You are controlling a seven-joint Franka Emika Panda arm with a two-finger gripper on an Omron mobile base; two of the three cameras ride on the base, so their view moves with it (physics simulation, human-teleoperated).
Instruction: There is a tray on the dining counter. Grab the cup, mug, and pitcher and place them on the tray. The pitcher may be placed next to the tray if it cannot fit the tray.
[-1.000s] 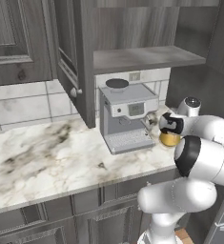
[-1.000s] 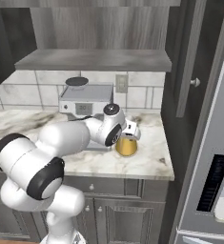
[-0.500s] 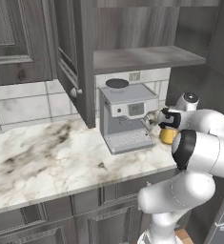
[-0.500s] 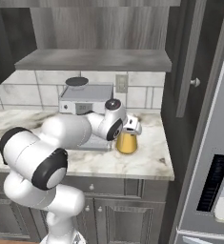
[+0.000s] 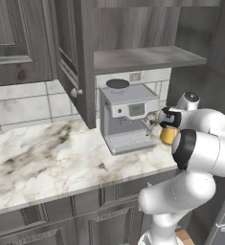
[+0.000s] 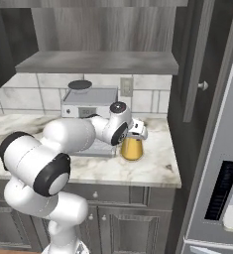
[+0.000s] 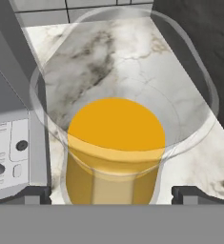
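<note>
we see the gripper (image 7: 111, 194) with jaws wide apart around the pitcher (image 7: 114, 143), near the counter's (image 6: 147, 171) right edge beside the coffee machine (image 5: 126, 119).

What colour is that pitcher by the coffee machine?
Amber-orange body with a clear glass neck; the pitcher shows best in the hand view.

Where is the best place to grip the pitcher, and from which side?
Probably the narrow clear neck of the pitcher, from above: it stands upright, with the coffee machine close beside it, and the open gripper already has a finger on each side.
</note>
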